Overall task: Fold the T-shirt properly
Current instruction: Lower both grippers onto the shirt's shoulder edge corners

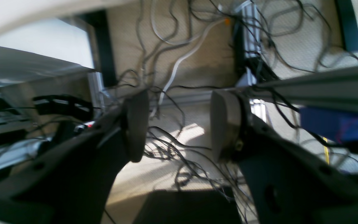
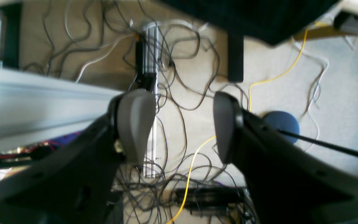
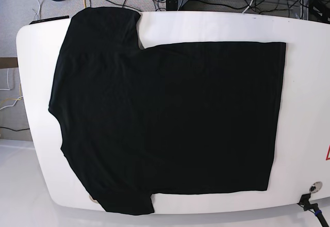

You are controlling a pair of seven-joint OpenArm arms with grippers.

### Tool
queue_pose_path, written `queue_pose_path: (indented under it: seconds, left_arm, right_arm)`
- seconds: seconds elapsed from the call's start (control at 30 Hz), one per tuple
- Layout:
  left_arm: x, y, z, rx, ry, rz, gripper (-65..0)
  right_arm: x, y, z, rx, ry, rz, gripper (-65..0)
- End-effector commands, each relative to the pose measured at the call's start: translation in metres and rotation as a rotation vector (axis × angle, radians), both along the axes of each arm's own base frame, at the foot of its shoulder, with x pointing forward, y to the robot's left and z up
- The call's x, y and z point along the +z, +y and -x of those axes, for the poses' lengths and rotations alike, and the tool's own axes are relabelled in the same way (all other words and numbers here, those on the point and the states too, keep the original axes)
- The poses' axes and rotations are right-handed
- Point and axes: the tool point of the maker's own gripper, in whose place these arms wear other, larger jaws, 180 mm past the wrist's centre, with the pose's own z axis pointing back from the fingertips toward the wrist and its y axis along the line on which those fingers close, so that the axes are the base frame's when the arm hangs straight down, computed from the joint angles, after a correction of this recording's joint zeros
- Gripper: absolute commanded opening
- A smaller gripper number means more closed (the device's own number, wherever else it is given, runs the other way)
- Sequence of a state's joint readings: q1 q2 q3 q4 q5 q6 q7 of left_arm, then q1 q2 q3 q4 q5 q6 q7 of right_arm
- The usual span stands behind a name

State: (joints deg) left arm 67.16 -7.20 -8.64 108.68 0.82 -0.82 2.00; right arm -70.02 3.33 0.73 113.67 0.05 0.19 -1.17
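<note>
The T-shirt [image 3: 170, 118] lies flat and spread out on the white table [image 3: 304, 82] in the base view. It is plain black with the collar end to the left, and its sleeves reach the far left and near left edges; no print shows. Neither arm appears in the base view. My left gripper [image 1: 179, 127] is open, with only floor and cables between its grey pads [image 1: 135, 124]. In the right wrist view my right gripper [image 2: 182, 127] is also open and holds nothing. Both look down at the floor, off the table.
Tangled cables [image 1: 166, 149] cover the beige carpet under both grippers. Aluminium frame rails [image 2: 26, 102] run beside them. A yellow cable [image 2: 194, 161] and a blue round base [image 2: 281, 123] lie on the floor. A small round fitting [image 3: 314, 187] sits at the table's near right corner.
</note>
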Motion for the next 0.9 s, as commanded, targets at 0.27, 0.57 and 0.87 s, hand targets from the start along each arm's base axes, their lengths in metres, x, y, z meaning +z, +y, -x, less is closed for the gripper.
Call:
queue_pose_path:
  seconds: [0.27,0.57,0.87]
  left_arm:
    - [0.031,0.004,-0.088,0.099,-0.300,0.156,-35.4]
    - [0.062,0.045,-0.139,0.192,-0.469,0.203,-35.2]
    - [0.071,0.054,-0.161,0.202,-0.464,0.343,-35.4]
  right_arm:
    - [0.018,-0.005,-0.066,-0.122,-0.201,-0.145,-32.4]
    - [0.034,-0.049,-0.127,-0.285,-0.355,-0.208,-32.4]
    - [0.047,-0.114,-0.156,-0.508,-0.313,-0.494,-31.8]
